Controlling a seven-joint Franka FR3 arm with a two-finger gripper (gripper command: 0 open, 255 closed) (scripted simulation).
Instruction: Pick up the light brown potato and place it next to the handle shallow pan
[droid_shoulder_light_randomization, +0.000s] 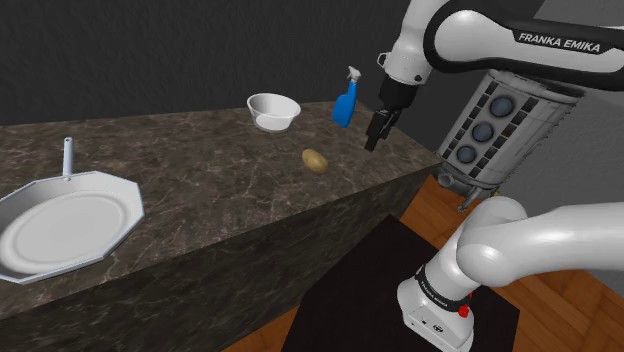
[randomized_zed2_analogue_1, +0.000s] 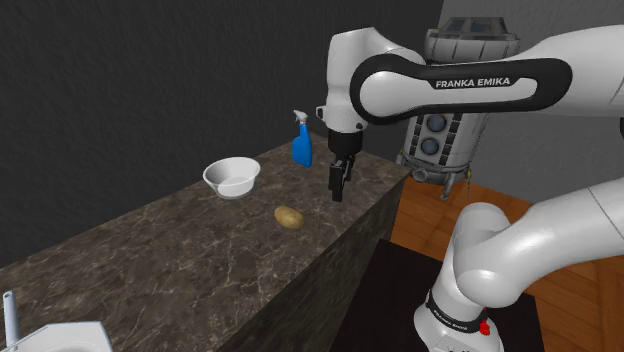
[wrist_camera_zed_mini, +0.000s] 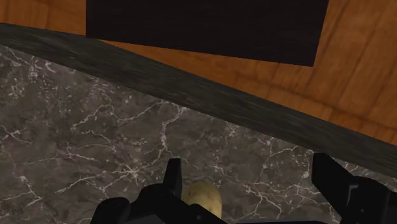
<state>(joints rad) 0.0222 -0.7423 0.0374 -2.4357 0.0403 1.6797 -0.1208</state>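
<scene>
I am the arm, and my gripper (droid_shoulder_light_randomization: 375, 140) hangs in the air over the end of the dark stone counter (droid_shoulder_light_randomization: 200, 190). My two black fingers point down. In the wrist view they stand apart, so my gripper (wrist_camera_zed_mini: 248, 168) is open and holds nothing.

The light brown potato (droid_shoulder_light_randomization: 315, 160) lies on the counter, close to the front edge. It is near my gripper but not touching it. In the shoulder view it sits to the left of my fingers and lower down. In the second exterior view the potato (randomized_zed2_analogue_1: 289, 216) is also to the left of my gripper (randomized_zed2_analogue_1: 336, 190). In the wrist view just the top of the potato (wrist_camera_zed_mini: 203, 197) peeks out, between the two fingers, close to the left one.

The potato is egg shaped and lies flat on its side. In both outside views its long way slants from upper left to lower right. I cannot tell which end is fatter.

The white pan (droid_shoulder_light_randomization: 125, 195) sits at the other end of the counter, at the shoulder view's left, well apart from the potato. Its thin handle (droid_shoulder_light_randomization: 67, 155) points toward the back wall.

A white bowl (droid_shoulder_light_randomization: 273, 110) and a blue spray bottle (droid_shoulder_light_randomization: 345, 100) stand near the back of the counter, behind the potato.
</scene>
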